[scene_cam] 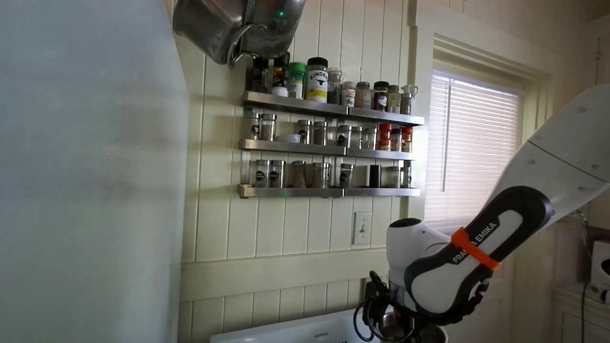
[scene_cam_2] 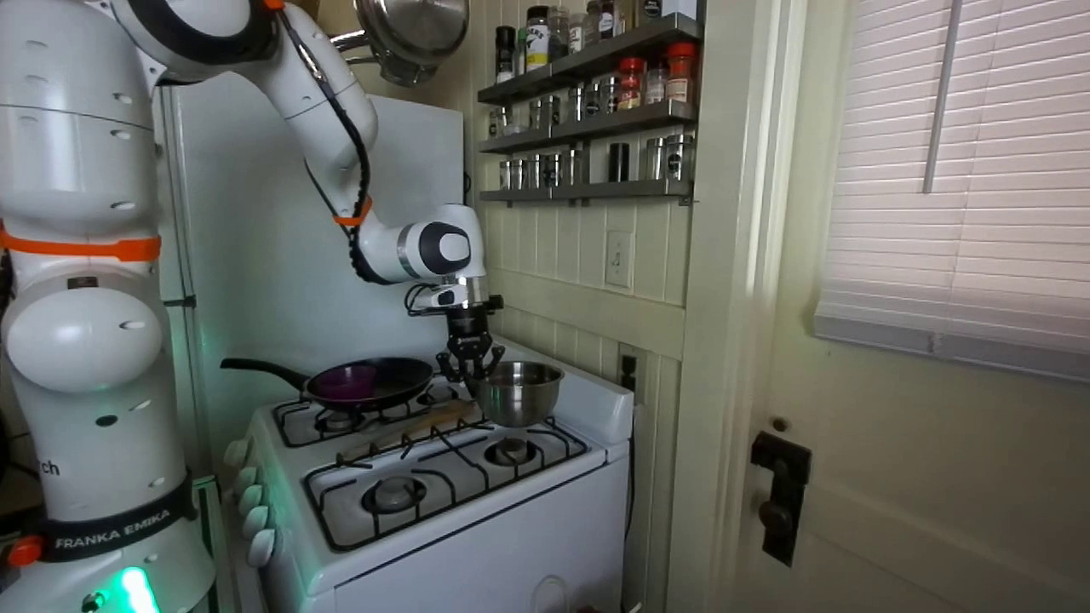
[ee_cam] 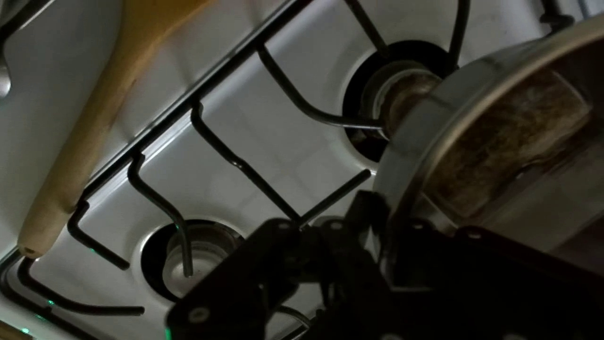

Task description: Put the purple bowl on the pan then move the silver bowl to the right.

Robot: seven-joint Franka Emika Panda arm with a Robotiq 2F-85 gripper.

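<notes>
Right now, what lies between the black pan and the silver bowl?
In an exterior view, a wooden utensil lies on the stove between pan and silver bowl; the hand also shows between them, at the bowl's rim.

The jaws pinch the silver bowl (ee_cam: 505, 146) by its rim.
</notes>
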